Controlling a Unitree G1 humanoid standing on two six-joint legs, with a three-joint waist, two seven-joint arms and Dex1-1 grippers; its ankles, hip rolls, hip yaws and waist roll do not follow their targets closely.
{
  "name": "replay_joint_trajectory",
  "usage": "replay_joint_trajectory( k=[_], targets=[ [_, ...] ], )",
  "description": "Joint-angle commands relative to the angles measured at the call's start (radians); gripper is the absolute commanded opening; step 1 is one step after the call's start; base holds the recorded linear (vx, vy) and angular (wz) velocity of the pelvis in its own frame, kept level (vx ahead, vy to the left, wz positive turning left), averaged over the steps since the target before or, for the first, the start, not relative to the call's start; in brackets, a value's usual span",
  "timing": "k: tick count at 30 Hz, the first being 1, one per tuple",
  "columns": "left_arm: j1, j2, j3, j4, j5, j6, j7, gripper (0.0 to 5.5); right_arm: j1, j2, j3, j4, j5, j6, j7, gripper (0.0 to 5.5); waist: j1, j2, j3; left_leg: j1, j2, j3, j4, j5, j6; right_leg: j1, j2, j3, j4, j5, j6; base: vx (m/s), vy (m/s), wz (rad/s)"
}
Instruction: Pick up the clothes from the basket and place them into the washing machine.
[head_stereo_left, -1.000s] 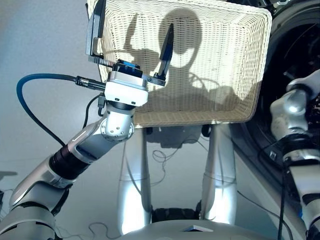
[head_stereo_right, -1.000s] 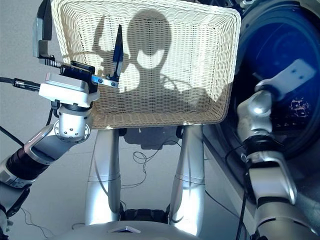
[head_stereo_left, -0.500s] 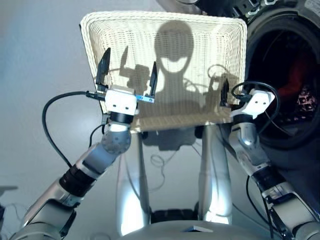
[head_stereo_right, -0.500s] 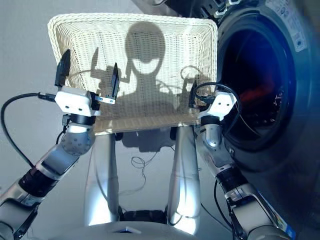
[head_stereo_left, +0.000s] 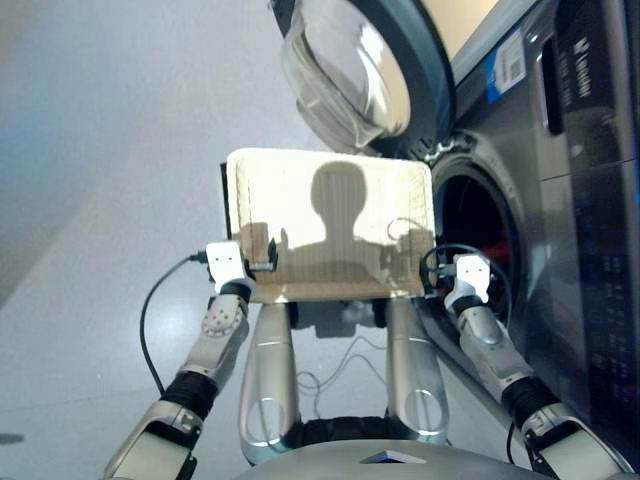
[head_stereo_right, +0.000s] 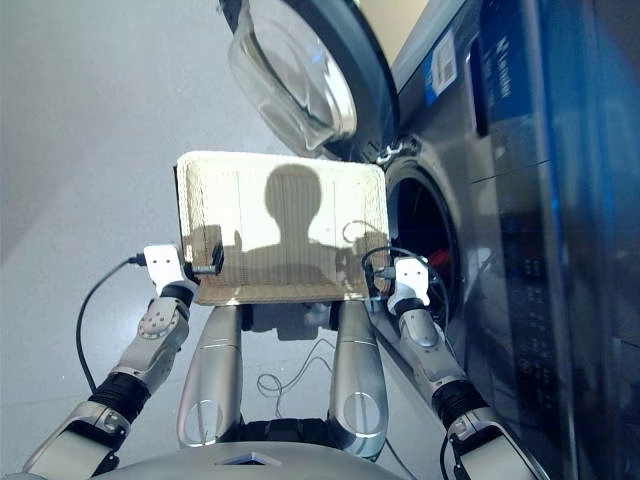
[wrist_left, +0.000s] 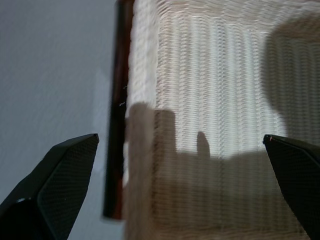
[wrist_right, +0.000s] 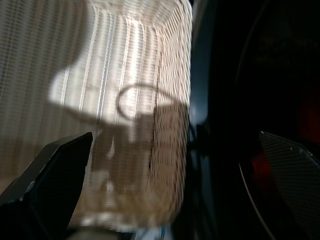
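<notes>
The basket (head_stereo_left: 330, 225) of cream wicker, with a dark edge on its left side, stands in front of me. Its inside shows only bare weave and my shadow. My left gripper (head_stereo_left: 258, 258) is open over the basket's near left corner, and in the left wrist view its gripper (wrist_left: 180, 136) straddles the dark-edged rim. My right gripper (head_stereo_left: 438, 276) is open at the near right corner, between the basket and the washing machine (head_stereo_left: 560, 250). Inside the dark porthole (head_stereo_left: 478, 235) a red-orange piece of the clothes (head_stereo_right: 432, 262) shows, seen also as a red glow (wrist_right: 260, 161).
The round glass door (head_stereo_left: 355, 70) hangs open above and behind the basket. A dark cable (head_stereo_left: 150, 310) loops from my left wrist. Grey floor (head_stereo_left: 110, 180) spreads to the left.
The whole view has pulled back and tilted up, bringing the door and machine front into sight. My right gripper came from the drum side to the basket's near right corner.
</notes>
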Motion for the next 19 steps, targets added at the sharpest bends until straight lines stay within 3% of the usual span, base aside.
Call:
replay_joint_trajectory(
  k=[1,2,4,6,8,9,12,14,19],
  targets=[
    [0.044,-0.021,0.024,0.052,0.036,0.005,-0.087,5.50,0.051,-0.014,-0.089,0.071,0.031,0.020,0.066,5.50,0.007,0.037,-0.117,0.120,-0.027,0.068,-0.126,0.047,-0.004,0.016,0.023,-0.014,-0.049,0.077,0.020,0.174,0.050,0.078],
    [0.044,-0.021,0.024,0.052,0.036,0.005,-0.087,5.50,0.050,-0.013,-0.089,0.071,0.031,0.019,0.066,5.50,0.006,0.037,-0.115,0.125,-0.027,0.067,-0.129,0.048,-0.004,0.020,0.023,-0.014,-0.051,0.078,0.020,0.158,0.062,0.086],
    [0.076,-0.040,0.050,0.206,0.071,0.052,-0.141,5.50,0.096,0.048,-0.171,0.229,0.121,0.059,0.112,5.50,0.000,0.041,-0.181,0.224,-0.031,0.071,-0.224,0.070,-0.003,0.101,0.020,-0.018,-0.128,0.105,0.034,0.208,0.077,0.106],
    [0.095,-0.050,0.077,0.276,0.080,0.072,-0.158,5.50,0.132,0.081,-0.242,0.279,0.222,0.077,0.140,5.50,-0.010,0.041,-0.233,0.272,-0.031,0.078,-0.278,0.078,0.001,0.148,0.019,-0.018,-0.178,0.119,0.036,0.181,0.078,0.118],
    [0.101,-0.053,0.085,0.316,0.114,0.070,-0.156,5.50,0.145,0.092,-0.259,0.318,0.225,0.084,0.148,5.50,-0.012,0.041,-0.257,0.299,-0.031,0.083,-0.304,0.084,0.002,0.176,0.015,-0.022,-0.207,0.129,0.040,0.139,0.042,0.058],
    [0.107,-0.066,0.108,0.379,0.150,0.074,-0.151,5.50,0.156,0.107,-0.267,0.400,0.189,0.104,0.152,5.50,-0.011,0.039,-0.309,0.340,-0.035,0.088,-0.357,0.091,0.001,0.217,0.011,-0.025,-0.263,0.144,0.046,0.135,0.021,0.029],
    [0.113,-0.084,0.147,0.472,0.186,0.089,-0.136,5.50,0.170,0.134,-0.281,0.466,0.173,0.129,0.153,5.50,-0.006,0.035,-0.370,0.399,-0.043,0.094,-0.429,0.104,0.002,0.277,0.001,-0.030,-0.341,0.165,0.054,0.136,0.020,0.001],
    [0.118,-0.087,0.159,0.514,0.221,0.098,-0.134,5.50,0.166,0.143,-0.284,0.495,0.157,0.139,0.150,5.50,-0.003,0.030,-0.407,0.418,-0.044,0.104,-0.432,0.088,0.004,0.307,-0.005,-0.029,-0.377,0.171,0.059,0.104,0.012,-0.080],
    [0.140,-0.098,0.153,0.555,0.282,0.117,-0.149,5.50,0.174,0.147,-0.277,0.534,0.101,0.163,0.167,5.50,0.003,0.026,-0.442,0.446,-0.041,0.110,-0.432,0.079,0.006,0.353,-0.007,-0.029,-0.400,0.176,0.058,0.014,0.001,-0.025]
  ],
)
